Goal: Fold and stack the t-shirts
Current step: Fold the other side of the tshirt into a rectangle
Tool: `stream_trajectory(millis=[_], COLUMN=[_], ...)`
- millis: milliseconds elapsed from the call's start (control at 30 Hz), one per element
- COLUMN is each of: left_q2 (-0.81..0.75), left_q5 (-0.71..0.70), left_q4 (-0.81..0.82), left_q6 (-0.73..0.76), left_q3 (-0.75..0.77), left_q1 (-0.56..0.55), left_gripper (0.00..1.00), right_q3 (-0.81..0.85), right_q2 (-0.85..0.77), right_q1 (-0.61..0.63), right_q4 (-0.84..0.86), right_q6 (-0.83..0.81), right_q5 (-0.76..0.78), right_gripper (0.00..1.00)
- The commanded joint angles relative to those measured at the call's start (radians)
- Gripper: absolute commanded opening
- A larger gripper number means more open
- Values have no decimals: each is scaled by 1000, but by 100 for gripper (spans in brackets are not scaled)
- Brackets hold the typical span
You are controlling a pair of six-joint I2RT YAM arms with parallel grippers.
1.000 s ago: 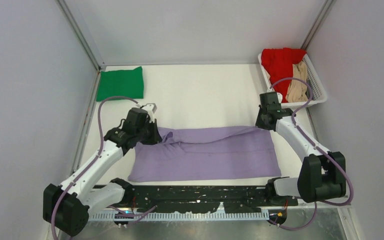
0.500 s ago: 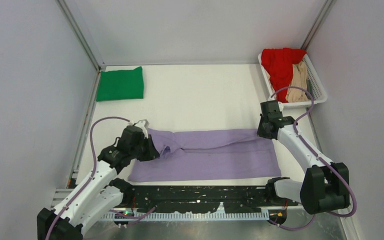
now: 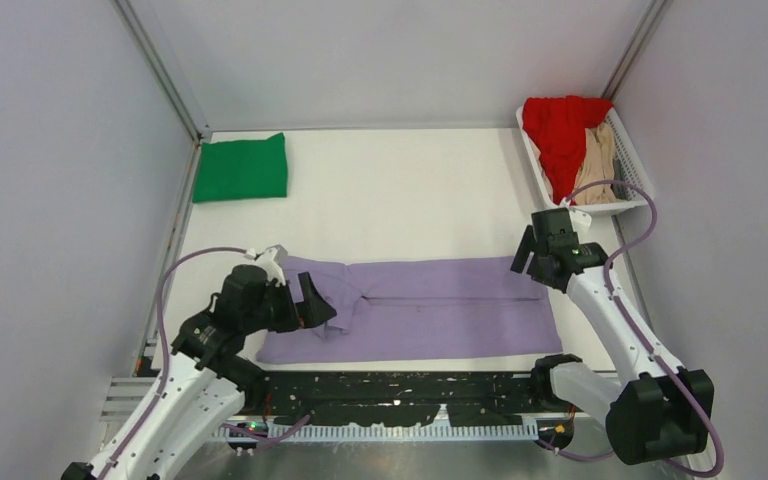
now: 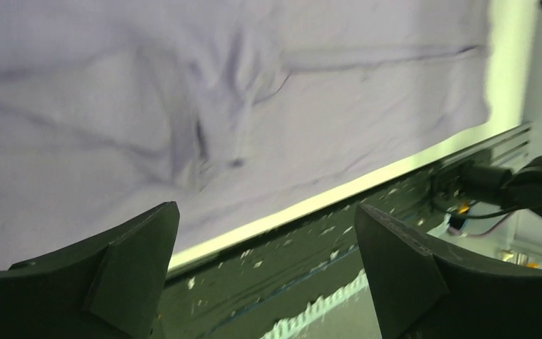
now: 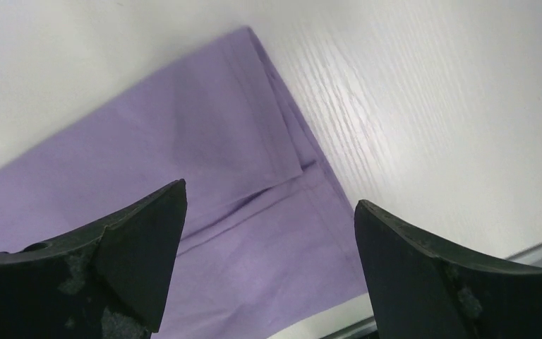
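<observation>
Lavender t-shirt (image 3: 430,305) now lies as a long folded strip along the near edge of the table (image 3: 410,190), and the left gripper (image 4: 265,207) and right gripper (image 5: 271,193) have let go and backed off, jaws wide apart.

Lavender t-shirt (image 3: 430,305) flat, folded lengthwise near front edge; green t-shirt (image 3: 241,168) folded far-left.

A robotics lab cell: blank grey walls (image 3: 60,150) on aluminium posts (image 3: 160,70) box in a white counter (image 3: 400,200), robot arms (image 3: 620,320) bolted to a black rail (image 3: 400,385).
</observation>
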Motion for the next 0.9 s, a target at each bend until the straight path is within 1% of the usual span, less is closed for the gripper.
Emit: stream_trajectory(millis=[0,33,67,167,200,300,400,467,533,600,733,800,867], left_q2=[110,159,217,450,518,666,743,757,738,705,569,491,432], left_q5=[-46,-29,5,85,93,119,55,5,-40,-108,-182,-235,-114], left_q4=[290,329,359,397,403,413,355,289,220,108,-170,-279,-274], left_q6=[46,42,44,58,58,63,74,90,103,96,16,-71,-103], left_q3=[93,107,125,193,213,239,237,222,192,163,117,110,103], left_q1=[-3,-3,-3,-3,-3,-3,-3,-3,-3,-3,-4,-12,-14], left_gripper=[100,99,100,100,100,99,100,100,100,100,100,100,100], right_q3=[41,20,10,-48,-60,-102,-125,-127,-123,-113,-106,-106,-102], right_q2=[-52,-66,-70,-75,-71,-22,32,54,75,95,113,121,133], right_q1=[4,3,3,4,3,3,4,3,4,4,4,3,4], right_q4=[132,203,234,362,407,445,448,441,434,419,401,401,399], right_q6=[-42,-62,-67,-80,-78,-69,-71,-76,-83,-93,-109,-117,-123], right_q5=[-140,-186,-272,-409,-458,-508,-482,-452,-416,-373,-293,-280,-271], right_gripper=[95,95,95,95,95,95,96,95,95,95,95,95,95])
